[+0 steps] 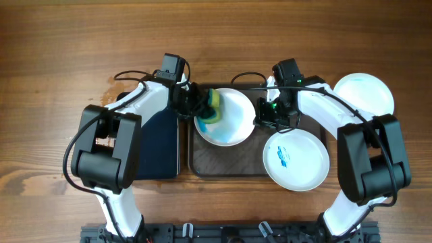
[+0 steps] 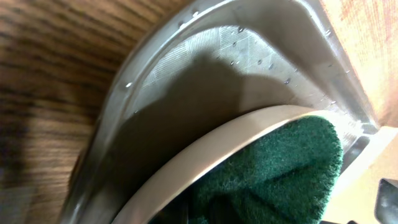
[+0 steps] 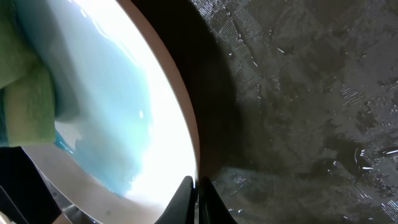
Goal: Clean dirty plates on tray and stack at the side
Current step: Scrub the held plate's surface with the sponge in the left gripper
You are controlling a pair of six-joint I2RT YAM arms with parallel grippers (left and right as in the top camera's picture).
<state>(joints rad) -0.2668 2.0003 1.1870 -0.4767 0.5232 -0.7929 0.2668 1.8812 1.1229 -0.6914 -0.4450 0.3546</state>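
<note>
A white plate [image 1: 233, 121] smeared with pale blue stands tilted over the back of the dark tray [image 1: 229, 162]. My right gripper [image 1: 260, 120] is shut on its right rim; in the right wrist view the gripper [image 3: 195, 184] pinches the plate's edge [image 3: 140, 93]. My left gripper [image 1: 199, 106] is shut on a green-and-yellow sponge [image 1: 214, 104] pressed against the plate's upper left. The left wrist view shows the green pad [image 2: 280, 168] behind the plate's rim [image 2: 205, 168]; its fingers are hidden. A second plate [image 1: 300, 165] with a blue smear overlaps the tray's right edge. A third plate [image 1: 364, 94] lies on the table at the far right.
A smaller dark navy blue tray [image 1: 158, 145] lies just left of the big one, under my left arm. The tray floor [image 3: 298, 93] is wet, with drops on it. Bare wooden table [image 1: 67, 54] surrounds everything.
</note>
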